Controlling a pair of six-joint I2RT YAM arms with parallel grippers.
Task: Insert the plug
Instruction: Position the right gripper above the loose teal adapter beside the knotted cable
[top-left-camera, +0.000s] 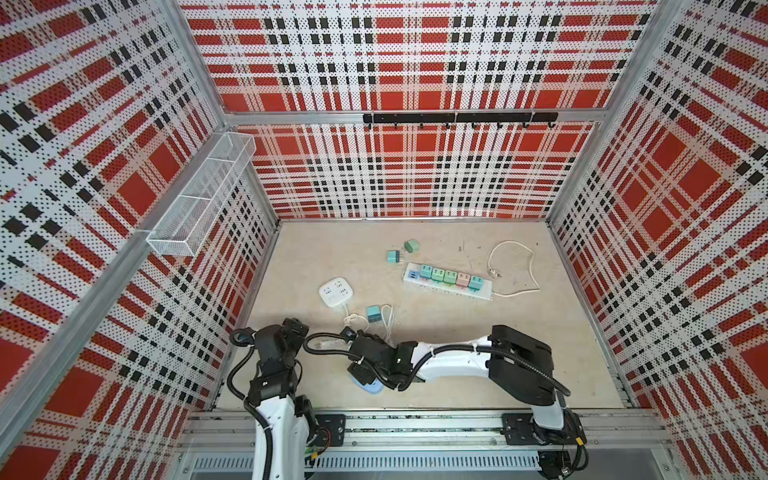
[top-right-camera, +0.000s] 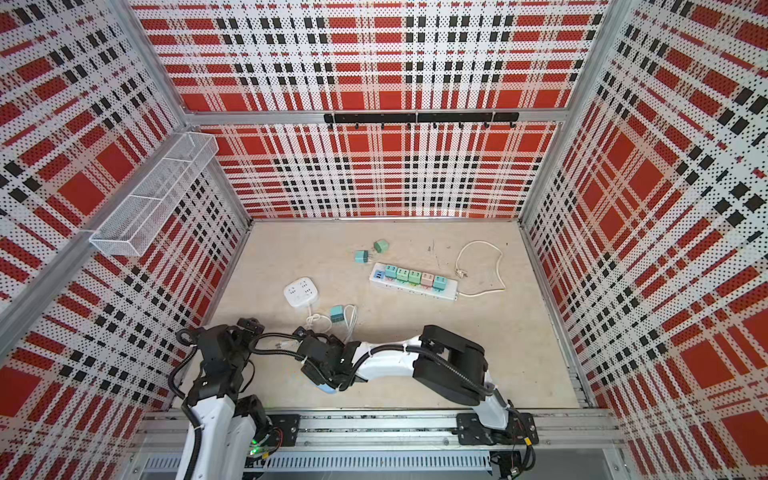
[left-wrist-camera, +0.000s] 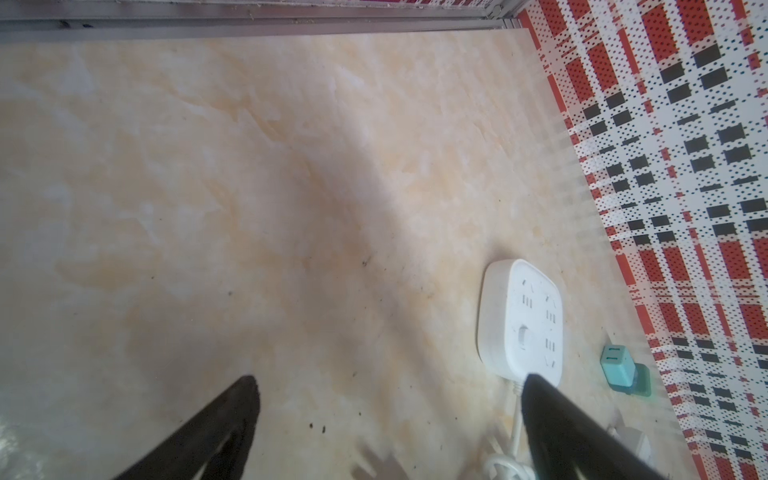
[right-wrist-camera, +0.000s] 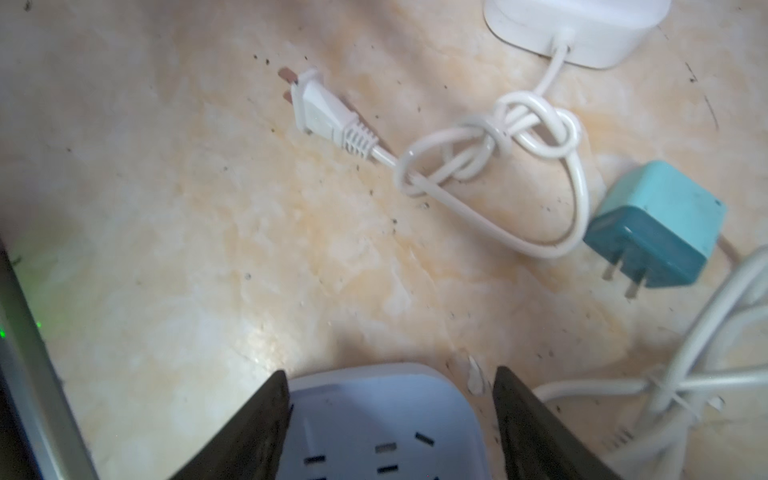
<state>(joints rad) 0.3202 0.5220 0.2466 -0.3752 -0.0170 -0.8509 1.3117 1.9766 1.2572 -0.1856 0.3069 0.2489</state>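
My right gripper (right-wrist-camera: 390, 372) stands apart astride the pale blue socket block (right-wrist-camera: 374, 428), not clamped; the white two-pin plug (right-wrist-camera: 320, 108) lies loose beyond that block, a teal adapter (right-wrist-camera: 656, 224) near it; my left gripper (left-wrist-camera: 389, 379) gapes empty, well away from the block.

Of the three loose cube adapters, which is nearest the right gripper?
The teal adapter beside the knotted white cord, close to the right gripper. The other teal one and the green one lie far back by the long power strip.

Red plaid perforated walls (top-left-camera: 407, 174) enclose a beige marbled floor (top-left-camera: 519, 353).
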